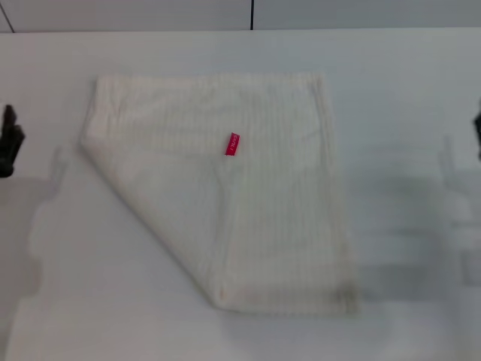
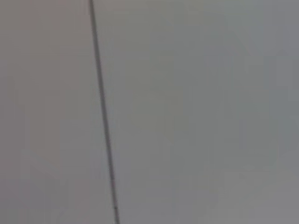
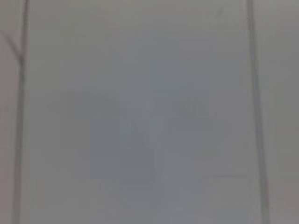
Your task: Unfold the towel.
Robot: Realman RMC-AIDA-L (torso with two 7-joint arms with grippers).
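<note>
The cream-white towel (image 1: pixel 248 210) lies on the white table (image 1: pixel 406 113) in the middle of the head view. Its near left corner is folded over diagonally toward the centre, so the small red label tag (image 1: pixel 232 144) sits near the middle of the cloth. The fold edge runs from the left side down to the near edge. My left gripper (image 1: pixel 9 143) shows as a dark shape at the far left edge, well clear of the towel. My right gripper (image 1: pixel 476 131) barely shows at the far right edge. Neither wrist view shows the towel or any fingers.
The table's far edge meets a wall with a dark vertical seam (image 1: pixel 252 13). The left wrist view shows a plain grey surface with a thin dark line (image 2: pixel 103 116). The right wrist view shows pale surface between two thin lines (image 3: pixel 254 112).
</note>
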